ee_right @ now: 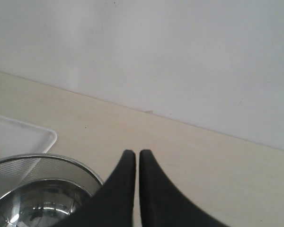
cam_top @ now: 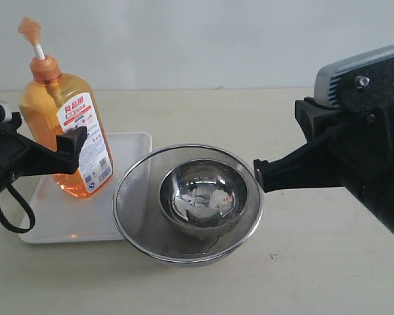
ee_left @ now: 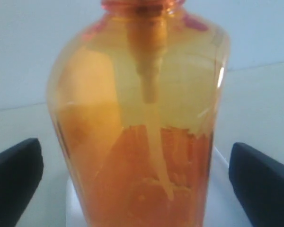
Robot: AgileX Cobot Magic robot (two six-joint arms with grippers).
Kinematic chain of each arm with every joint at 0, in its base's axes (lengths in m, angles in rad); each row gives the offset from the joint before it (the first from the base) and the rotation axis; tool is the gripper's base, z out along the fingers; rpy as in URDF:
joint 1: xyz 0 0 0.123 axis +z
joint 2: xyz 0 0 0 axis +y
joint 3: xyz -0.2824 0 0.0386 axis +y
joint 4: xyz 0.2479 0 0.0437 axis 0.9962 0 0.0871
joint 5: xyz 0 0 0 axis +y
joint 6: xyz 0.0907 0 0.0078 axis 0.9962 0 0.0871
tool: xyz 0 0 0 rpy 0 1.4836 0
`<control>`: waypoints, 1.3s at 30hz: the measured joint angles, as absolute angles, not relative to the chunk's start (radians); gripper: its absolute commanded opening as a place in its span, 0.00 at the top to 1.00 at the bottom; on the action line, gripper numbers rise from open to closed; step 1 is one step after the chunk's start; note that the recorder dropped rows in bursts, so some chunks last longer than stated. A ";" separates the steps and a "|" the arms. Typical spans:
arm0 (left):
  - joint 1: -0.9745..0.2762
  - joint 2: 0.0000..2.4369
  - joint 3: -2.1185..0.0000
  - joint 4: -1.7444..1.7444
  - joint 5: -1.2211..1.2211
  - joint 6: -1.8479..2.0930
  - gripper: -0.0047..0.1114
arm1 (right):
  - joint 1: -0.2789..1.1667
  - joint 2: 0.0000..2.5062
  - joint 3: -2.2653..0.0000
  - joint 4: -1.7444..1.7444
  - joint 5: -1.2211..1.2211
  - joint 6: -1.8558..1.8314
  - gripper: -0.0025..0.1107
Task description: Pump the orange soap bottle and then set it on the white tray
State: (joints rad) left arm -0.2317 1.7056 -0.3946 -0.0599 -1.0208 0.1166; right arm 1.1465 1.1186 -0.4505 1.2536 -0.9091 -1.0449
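Opening at the near side of the desk (cam_top: 315, 269) on a round steel sieve (cam_top: 139, 210) cradling a steel bowl (cam_top: 203, 180). Hovering just beside the sieve's right rim with the right gripper (cam_top: 259, 176), pressing its 2 fingers together on nothing.

Moving back to the white tray (cam_top: 59, 216), lying flat just beside the sieve on the left and bearing the orange soap bottle (cam_top: 56, 118) upright on its floor. Bracketing that bottle with the left gripper (cam_top: 64, 151), spreading 2 fingers (ee_left: 16, 182) wide, 1 on each side, and showing a gap between each finger and the clear plastic in the left wrist view. Gripping nothing, then, on either arm.

Showing the pump head (cam_top: 29, 27) riding high on its white stem, giving no sign either way of a press.

Judging the placing as not yet finished, with the bottle standing on the tray and the left gripper about to close on it. Finding no way to confirm the pumping from these views. Leaving, most likely, the closing of the left gripper on the tall bottle and then its letting go, plus 1 press of the pump if not yet made.

Closing at the back on a plain pale wall (cam_top: 217, 39).
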 measured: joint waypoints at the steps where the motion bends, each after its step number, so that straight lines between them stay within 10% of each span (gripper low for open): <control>1: -0.232 1.706 -0.402 -0.052 -1.018 0.114 0.01 | 1.147 1.119 -0.450 1.254 -0.909 -1.045 0.98; 13: -0.232 1.719 -0.431 -0.027 -1.000 0.114 0.03 | 1.147 1.119 -0.450 1.252 -0.906 -1.045 0.98; 25: -0.230 1.719 -0.431 -0.033 -0.998 0.075 0.57 | 1.147 1.119 -0.450 1.250 -0.905 -1.045 0.98; 39: -0.230 1.717 -0.437 -0.022 -0.974 -0.052 0.65 | 1.147 1.119 -0.450 1.250 -0.903 -1.045 0.98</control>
State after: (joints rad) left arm -0.2299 1.7171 -0.4368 -0.0220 -0.9743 -0.0515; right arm 1.1465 1.1186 -0.4505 1.2498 -0.9034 -1.0449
